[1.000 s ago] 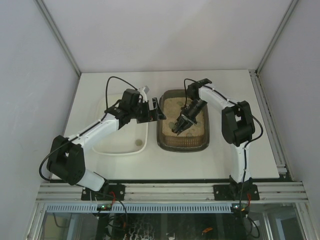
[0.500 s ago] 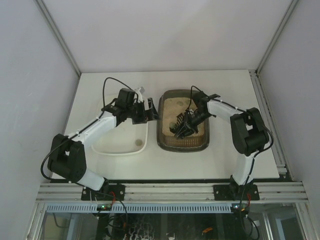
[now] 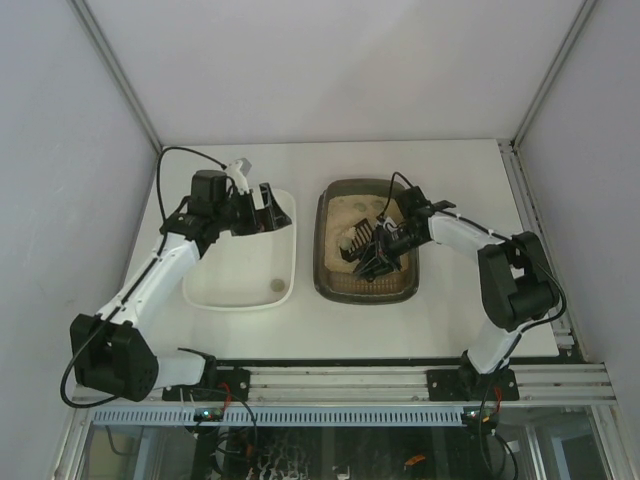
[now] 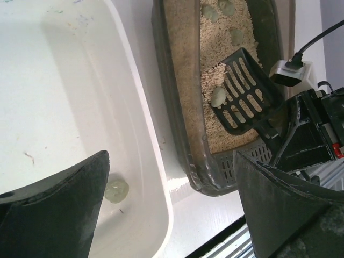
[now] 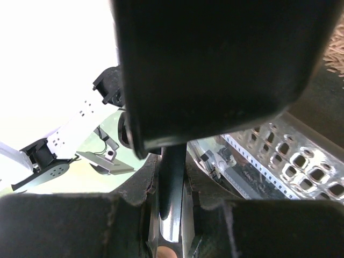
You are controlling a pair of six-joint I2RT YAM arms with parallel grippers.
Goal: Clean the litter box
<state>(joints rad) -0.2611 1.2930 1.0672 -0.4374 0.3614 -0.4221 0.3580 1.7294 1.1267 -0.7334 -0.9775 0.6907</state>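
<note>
Scooping step in hand, by the look of it. Find the litter box (image 3: 322, 262) mid-table, just R of the white tray (image 3: 235, 270), rims close but apart. Down in the litter (image 4: 188, 64) w/ the right gripper (image 3: 392, 238), jaws clamped tight on the handle of the black scoop (image 4: 244, 91). Got one pale clump (image 4: 217, 97) on the slotted blade, low over the sand in the near half of the box. Other clumps (image 4: 210, 12) to fetch at the far end. Over the white tray w/ the left gripper (image 3: 268, 212), jaws spread wide, holding nothing. Lone clump (image 4: 116, 190) lying in that tray. Next, prob.: lift level, sift loose grains thru the slots, carry across both rims w/o tipping, then dump in the white tray. Risk of rolling the clump off if tilted early.
</note>
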